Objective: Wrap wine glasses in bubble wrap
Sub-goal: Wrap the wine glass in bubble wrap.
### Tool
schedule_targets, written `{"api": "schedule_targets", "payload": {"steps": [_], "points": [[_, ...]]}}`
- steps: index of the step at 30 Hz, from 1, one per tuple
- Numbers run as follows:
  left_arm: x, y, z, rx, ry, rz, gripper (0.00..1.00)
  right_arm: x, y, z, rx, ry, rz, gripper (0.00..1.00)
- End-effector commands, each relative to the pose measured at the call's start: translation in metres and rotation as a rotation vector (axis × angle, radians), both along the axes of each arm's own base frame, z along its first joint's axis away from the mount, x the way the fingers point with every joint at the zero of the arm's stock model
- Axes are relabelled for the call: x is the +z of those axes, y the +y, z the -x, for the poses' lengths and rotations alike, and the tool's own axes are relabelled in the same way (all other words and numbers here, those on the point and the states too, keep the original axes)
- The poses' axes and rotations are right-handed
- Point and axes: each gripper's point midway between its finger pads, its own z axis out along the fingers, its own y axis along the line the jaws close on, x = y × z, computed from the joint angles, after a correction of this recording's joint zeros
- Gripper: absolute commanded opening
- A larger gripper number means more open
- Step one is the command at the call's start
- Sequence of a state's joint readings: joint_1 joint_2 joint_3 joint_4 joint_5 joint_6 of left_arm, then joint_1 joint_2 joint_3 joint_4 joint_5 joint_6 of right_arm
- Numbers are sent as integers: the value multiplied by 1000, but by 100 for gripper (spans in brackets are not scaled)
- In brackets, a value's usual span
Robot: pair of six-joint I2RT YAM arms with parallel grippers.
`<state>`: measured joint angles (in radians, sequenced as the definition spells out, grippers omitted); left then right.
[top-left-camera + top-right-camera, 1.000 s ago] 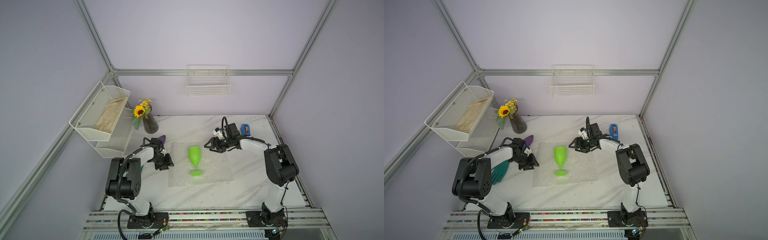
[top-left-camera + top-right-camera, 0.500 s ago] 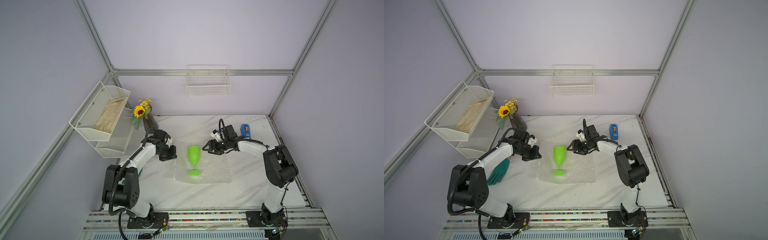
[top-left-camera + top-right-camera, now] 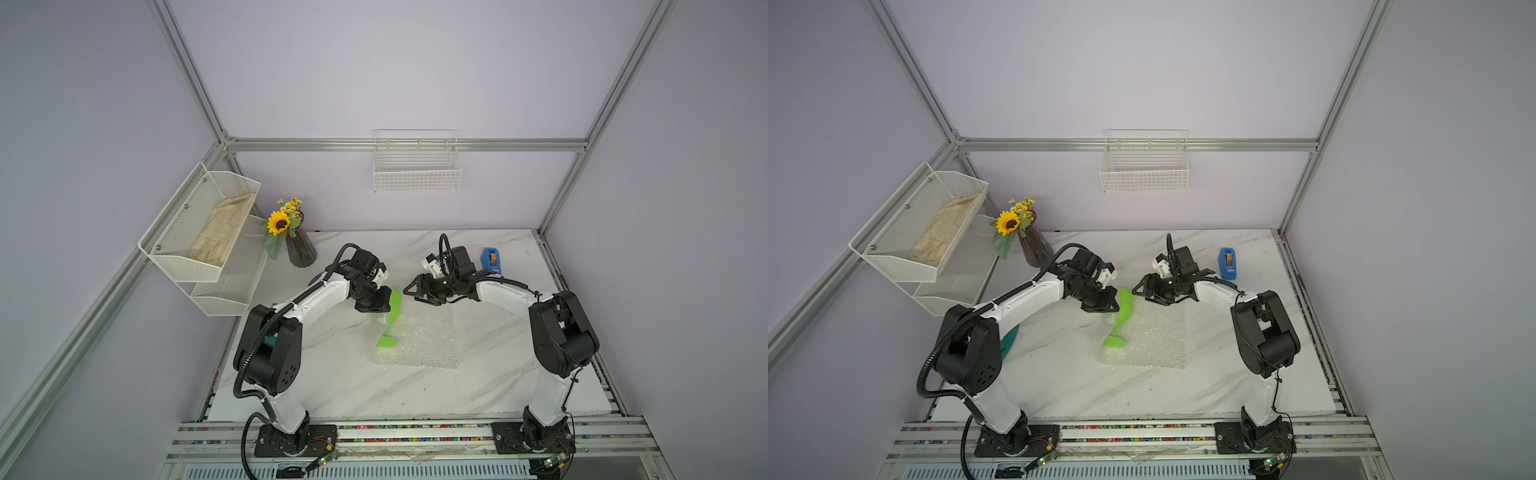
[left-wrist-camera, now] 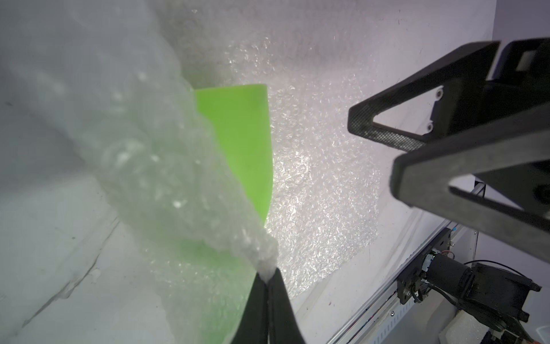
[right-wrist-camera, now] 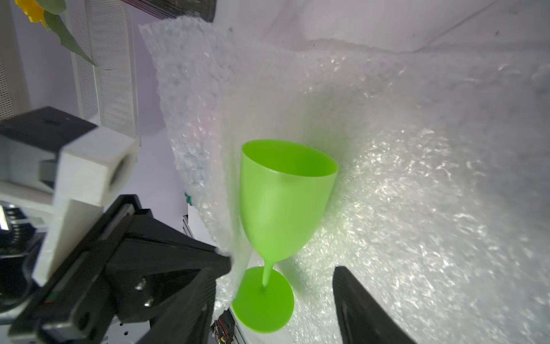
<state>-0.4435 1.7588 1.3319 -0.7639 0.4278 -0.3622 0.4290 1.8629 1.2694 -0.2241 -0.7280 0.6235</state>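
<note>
Lime-green translucent plastic goblet (image 3: 392, 312) lying on clear bubble-wrap sheet (image 3: 422, 343), foot nearest; beyond, left gripper (image 4: 267, 281) pinches sheet's lifted edge beside bowl, right gripper (image 3: 417, 294) gapes empty. Draw edge over bowl, keeping goblet from rolling

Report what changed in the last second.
The left gripper swung inward from the sheet's left edge, shut on the bubble wrap and lifted that edge up alongside the lime-green goblet. The right gripper stayed open beside the bowl's rim; the goblet still lies on its side on the wrap, and the blue tape dispenser hasn't moved.
</note>
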Motion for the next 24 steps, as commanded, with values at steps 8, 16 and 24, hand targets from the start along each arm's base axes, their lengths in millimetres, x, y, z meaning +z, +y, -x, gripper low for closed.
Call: {"api": "schedule_targets", "payload": {"steps": [8,16,24], "points": [[37,-37,-9,-91,-129,128,4,18,39,-12,58,-40,-82,66],[48,-37,-7,-97,-161,149,2,3,42,-11,50,-25,-18,43],[49,-32,-7,-80,-166,129,3,-4,13,-6,-37,-33,140,14]]}}
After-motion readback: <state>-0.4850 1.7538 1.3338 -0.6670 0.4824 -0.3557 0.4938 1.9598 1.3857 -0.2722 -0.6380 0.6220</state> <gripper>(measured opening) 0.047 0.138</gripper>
